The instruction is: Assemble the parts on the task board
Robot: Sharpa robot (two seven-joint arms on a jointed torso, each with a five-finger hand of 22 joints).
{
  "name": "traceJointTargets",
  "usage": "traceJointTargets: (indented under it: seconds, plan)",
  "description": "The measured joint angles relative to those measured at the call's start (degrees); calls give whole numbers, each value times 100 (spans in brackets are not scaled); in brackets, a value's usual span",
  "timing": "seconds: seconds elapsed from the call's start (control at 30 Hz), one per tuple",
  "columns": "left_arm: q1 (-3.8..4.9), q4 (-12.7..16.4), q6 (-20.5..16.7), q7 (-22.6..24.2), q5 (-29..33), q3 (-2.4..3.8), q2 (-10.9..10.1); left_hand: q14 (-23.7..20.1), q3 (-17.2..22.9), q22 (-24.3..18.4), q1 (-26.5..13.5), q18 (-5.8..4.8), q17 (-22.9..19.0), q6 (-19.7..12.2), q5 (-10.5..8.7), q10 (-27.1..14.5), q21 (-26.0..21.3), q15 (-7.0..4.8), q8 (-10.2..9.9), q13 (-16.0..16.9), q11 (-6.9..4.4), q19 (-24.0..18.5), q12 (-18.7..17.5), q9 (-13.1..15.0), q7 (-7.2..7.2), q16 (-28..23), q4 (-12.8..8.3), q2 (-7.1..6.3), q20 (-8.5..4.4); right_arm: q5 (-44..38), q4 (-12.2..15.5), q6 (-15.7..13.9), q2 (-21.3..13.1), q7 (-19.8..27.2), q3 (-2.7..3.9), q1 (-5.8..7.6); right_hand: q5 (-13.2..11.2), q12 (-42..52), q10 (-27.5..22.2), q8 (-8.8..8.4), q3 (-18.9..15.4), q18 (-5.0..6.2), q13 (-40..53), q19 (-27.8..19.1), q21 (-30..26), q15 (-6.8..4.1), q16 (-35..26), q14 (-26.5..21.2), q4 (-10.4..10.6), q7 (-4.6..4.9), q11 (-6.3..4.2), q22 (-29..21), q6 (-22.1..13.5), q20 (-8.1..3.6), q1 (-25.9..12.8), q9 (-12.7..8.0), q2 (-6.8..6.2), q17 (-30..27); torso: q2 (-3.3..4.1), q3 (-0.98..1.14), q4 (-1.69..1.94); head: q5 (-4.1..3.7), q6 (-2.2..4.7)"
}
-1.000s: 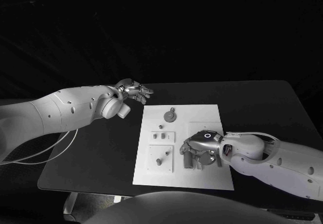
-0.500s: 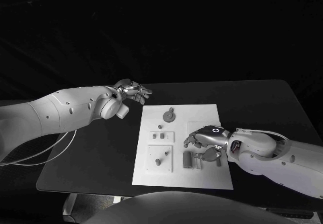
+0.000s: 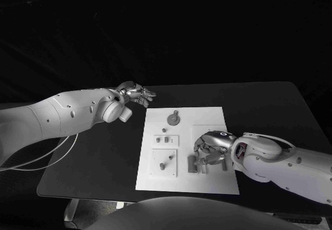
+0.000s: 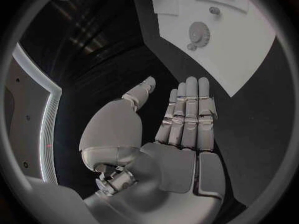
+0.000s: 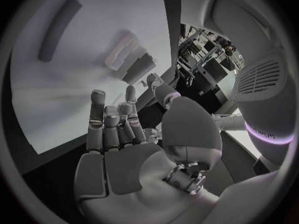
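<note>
The white board [image 3: 185, 148] lay in the middle of the black table [image 3: 277, 110], and everything else is placed from it. The right hand [image 3: 209, 149] hovered over the board's near right part, palm down, fingers loosely curled and spread above a cluster of small grey pieces [image 3: 207, 165]. In the right wrist view the hand [image 5: 118, 129] showed its fingers [image 5: 98, 115] partly bent with nothing between them, and blurred grey pieces [image 5: 127, 57] lay on the board beyond the fingertips; whether any fingertip touched a piece I could not tell. A dark bar [image 3: 192, 164] lay on the board just beside that hand, toward the board's centre. Near the board's far edge sat a round disc [image 3: 174, 118], with smaller pieces on the left half of the board.

The left hand [image 3: 137, 93] hung off the board, beyond its far left corner, over bare table. In the left wrist view its fingers [image 4: 190, 112] were stretched straight and close together, thumb apart, holding nothing.
</note>
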Motion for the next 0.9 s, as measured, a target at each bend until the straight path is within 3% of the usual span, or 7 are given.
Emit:
traceJointTargets:
  seconds: [0.47,0.77,0.9]
  plan:
    - [0,5,11,-6,-3,-1,-6,0,0,4,0,-7,5,0,0,0,-22,0,0,-4,0,0,0,0,0,0,0,0,0,-115,91,12,81,-283,0,-188,0,177,617,420,1,-1,-33,398,112,-150,0,469,1,-354,-348,34,524,-214,0,402,0,-52,-1,3,-2,5,0]
    - [0,9,20,-13,-7,-2,-8,0,0,3,0,-43,10,0,0,0,-22,0,0,-4,0,0,0,0,0,0,0,0,0,-366,108,-80,113,-389,7,-224,-1,230,840,548,35,-1,-27,521,140,-210,0,630,-31,-459,-470,33,710,-296,-23,499,-23,-66,-2,1,-2,12,0]
    - [0,9,23,-16,-8,-4,-13,0,0,3,0,1,9,0,0,0,-22,0,0,-4,0,0,0,0,1,0,0,0,0,-528,123,-79,124,-400,13,-245,-1,230,911,597,68,-1,-24,543,140,-220,0,681,-63,-478,-479,33,770,-319,-32,527,-15,-72,-3,-1,-1,13,0]
